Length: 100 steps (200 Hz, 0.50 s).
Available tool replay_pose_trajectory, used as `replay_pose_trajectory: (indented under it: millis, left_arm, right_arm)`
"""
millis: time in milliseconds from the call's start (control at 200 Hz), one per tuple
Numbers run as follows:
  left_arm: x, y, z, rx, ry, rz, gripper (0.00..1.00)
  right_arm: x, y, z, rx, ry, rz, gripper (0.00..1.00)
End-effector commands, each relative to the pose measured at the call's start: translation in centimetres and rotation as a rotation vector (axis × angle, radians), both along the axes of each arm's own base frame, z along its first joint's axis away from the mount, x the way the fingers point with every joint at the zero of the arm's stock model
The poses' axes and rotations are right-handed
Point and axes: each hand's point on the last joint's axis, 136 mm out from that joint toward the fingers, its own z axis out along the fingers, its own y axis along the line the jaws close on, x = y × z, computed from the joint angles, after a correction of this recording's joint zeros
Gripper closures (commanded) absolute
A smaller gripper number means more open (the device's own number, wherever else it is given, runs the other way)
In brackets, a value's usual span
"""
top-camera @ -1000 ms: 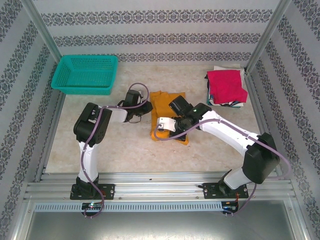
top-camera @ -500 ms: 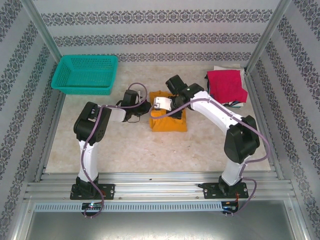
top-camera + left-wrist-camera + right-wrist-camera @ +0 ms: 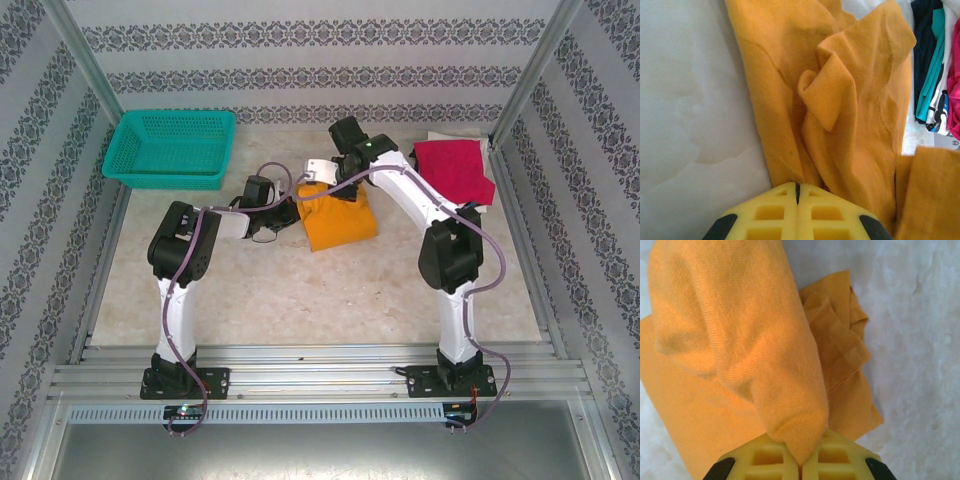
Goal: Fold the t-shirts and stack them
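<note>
mustard-orange t-shirt [image 3: 340, 222] lies bunched at mid-table [image 3: 300, 300], left of the crimson-red t-shirt [image 3: 453, 170]. my left claw [image 3: 797, 192] is fully closed on its edge. my right claw [image 3: 801, 467] is fully closed, pinching 1 raised fold.

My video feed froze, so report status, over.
Left gripper shut on mustard-orange cloth t-shirt. Right gripper shut on its raised fold. Crimson-red cloth shirt apart, no obstruction.
</note>
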Motion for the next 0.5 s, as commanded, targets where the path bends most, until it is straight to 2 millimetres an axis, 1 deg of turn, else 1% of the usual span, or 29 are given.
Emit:
replay_pose_trajectory:
  millis: [0, 220, 495]
  left_arm:
    - [-2.3, 3.2, -8.6, 0.175, 0.171, 0.055, 1.00]
    - [-2.2, 3.3, -8.6, 0.167, 0.178, 0.055, 1.00]
    - [-2.3, 3.6, -8.6, 0.160, 0.190, 0.070, 1.00]
  right_arm:
    - [1.3, -0.1, -0.3, -0.013, -0.003, 0.014, 1.00]
    - [4.3, -0.1, -1.7, -0.021, -0.020, -0.012, 1.00]
    - [7.9, -0.3, -4.9, -0.055, -0.044, -0.076, 1.00]
